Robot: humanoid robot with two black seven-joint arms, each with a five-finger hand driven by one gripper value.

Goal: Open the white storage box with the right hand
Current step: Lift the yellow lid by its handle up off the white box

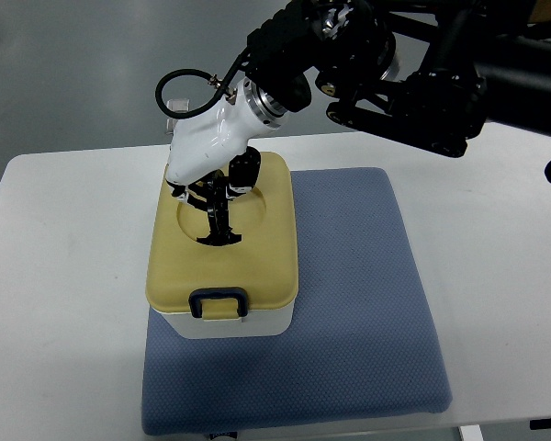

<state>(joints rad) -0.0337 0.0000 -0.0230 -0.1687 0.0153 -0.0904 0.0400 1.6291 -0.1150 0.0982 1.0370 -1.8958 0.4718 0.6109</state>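
A white table carries everything. A blue quilted mat lies flat on it, across the table's middle, reaching from near the far edge to the near edge. The white storage box, with its yellow lid, stands on the mat's left part.

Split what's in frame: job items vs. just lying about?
Job:
- box, white base
- lid, yellowish, closed, latch at the near edge
- right hand, on the lid's round recess

Lying about:
- blue mat under the box
- table
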